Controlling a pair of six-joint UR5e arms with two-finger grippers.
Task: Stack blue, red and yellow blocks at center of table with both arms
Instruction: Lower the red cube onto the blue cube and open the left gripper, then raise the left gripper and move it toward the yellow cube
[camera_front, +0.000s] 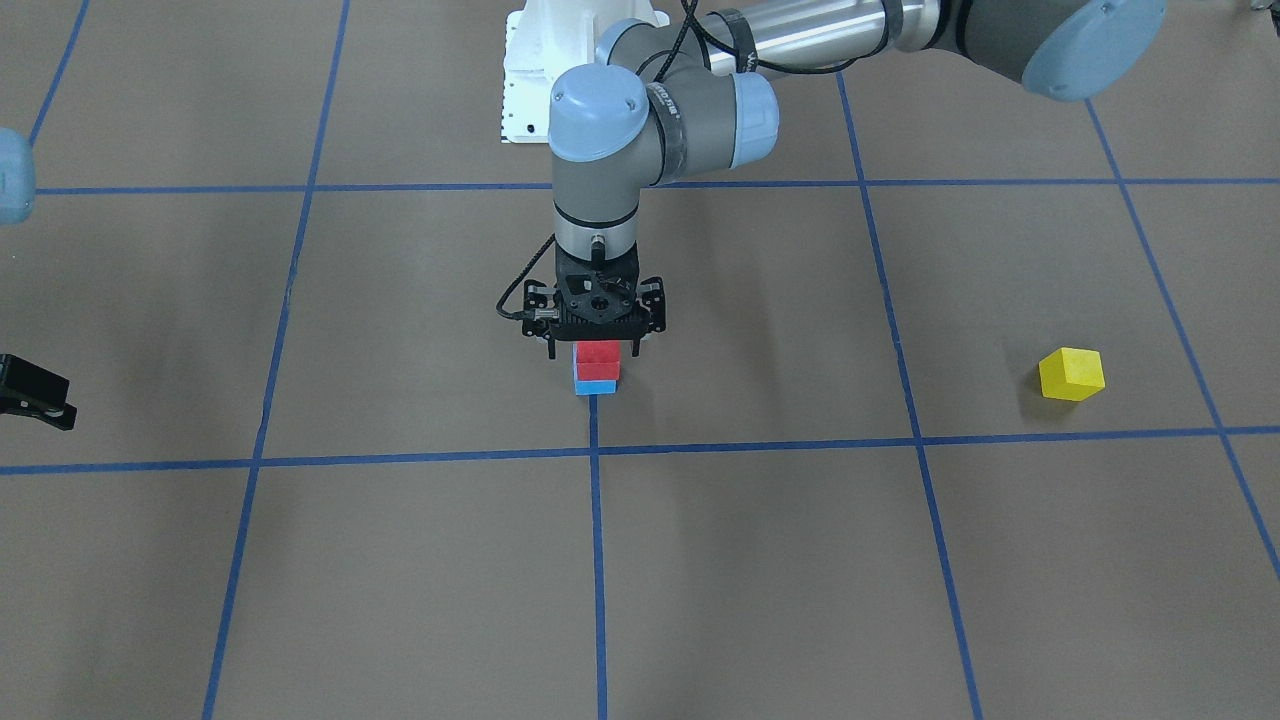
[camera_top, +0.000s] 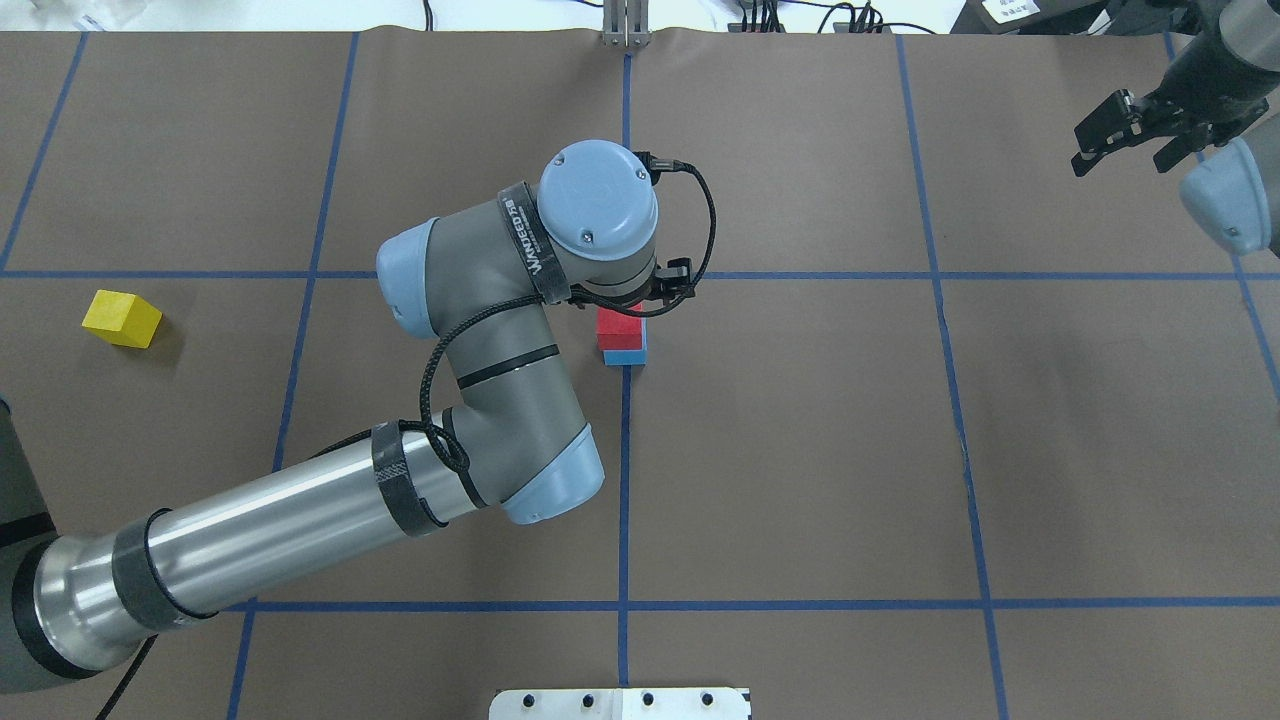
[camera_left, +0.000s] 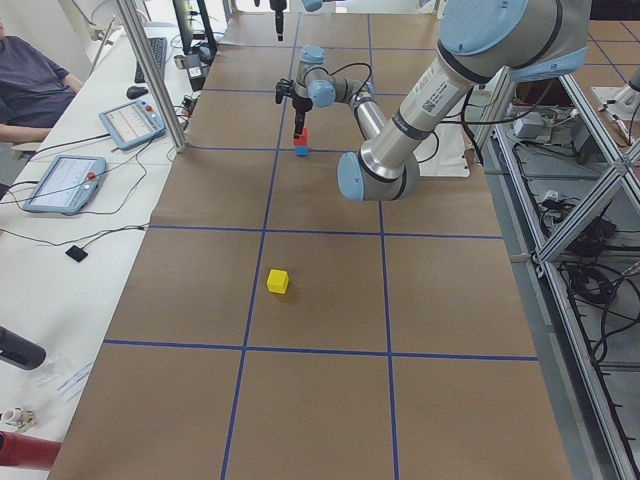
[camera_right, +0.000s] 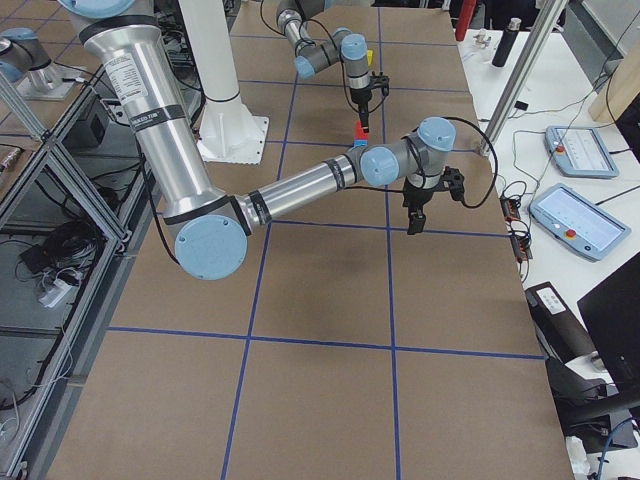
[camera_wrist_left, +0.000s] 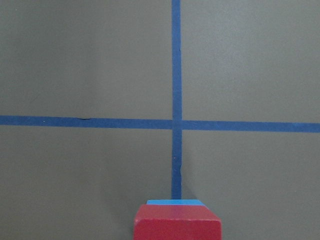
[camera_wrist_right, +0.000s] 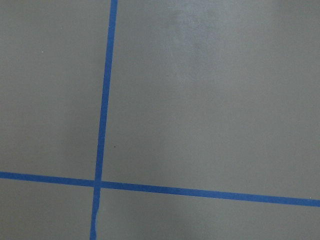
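Red block (camera_front: 597, 360) stacked on blue block (camera_front: 596, 386) directly beneath left gripper (camera_front: 593, 350), its jaws wide, flanking the red block's top without touching, yellow block (camera_front: 1070, 373) well apart from it on the taped table (camera_front: 760, 560), right gripper (camera_top: 1120, 165) far off, jaws spread, empty

The overhead view looks down and forward from behind the robot (camera_front: 520, 100), the front-facing one steeply back from across the bench (camera_front: 800, 560); both share the central red block (camera_front: 597, 362). The two side views look along the bench from either end, farther off, while both wrist cameras point straight down, close to its surface.
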